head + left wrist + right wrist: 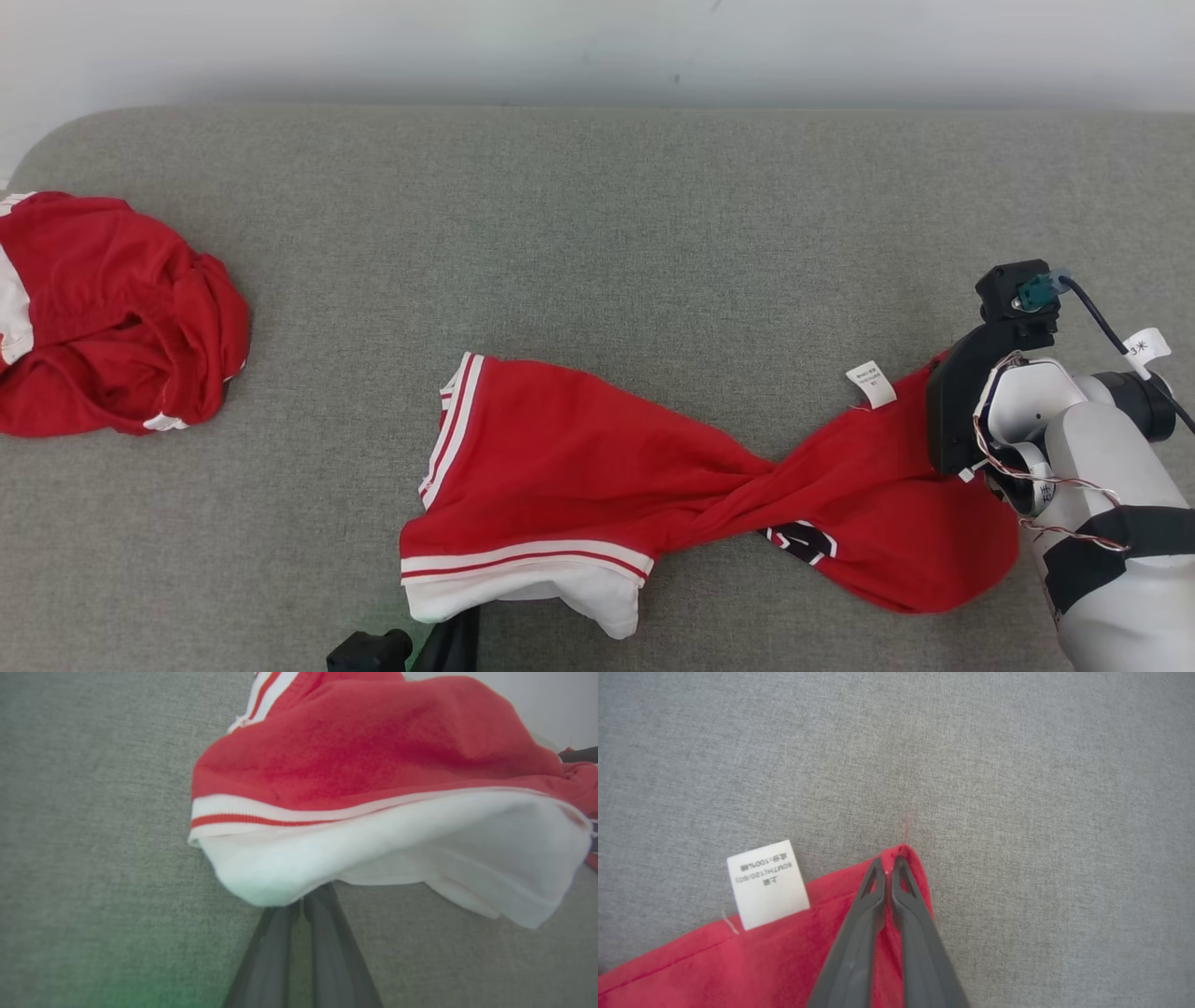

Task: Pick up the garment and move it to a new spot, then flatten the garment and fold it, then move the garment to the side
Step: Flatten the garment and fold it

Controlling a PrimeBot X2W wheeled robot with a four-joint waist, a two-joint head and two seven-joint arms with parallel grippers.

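Item 1. Right hand [887, 865]: we record both dark fingers drawn together and clamped on a red corner of the garment [579, 448], whose point pokes just past the tips.

Item 2. Care label [767, 882]: white with printed text, sewn to the same red edge. It lies flat just beside this hand's fingers, on their left in the wrist view.

Item 3. Left hand [308, 900]: we list its fingers as pressed together, with the tips buried under the garment's white hem. The hem lifts off the table [653, 205] around them, and we read this as a grip on the cloth.

Item 4. Striped trim [523, 558]: white bands with a thin red line, directly beyond the left hand.

Item 5. The garment spans the stretch between the two hands. It is twisted tight near its middle, and a dark emblem [801, 541] shows on the part nearer the right hand.

Item 6. Second red garment [103, 317]: crumpled with white edging, well apart from both hands and out beyond the left hand's side.

Item 7. The table has a grey woven top and carries everything listed. A pale wall [597, 47] lies past its far edge.
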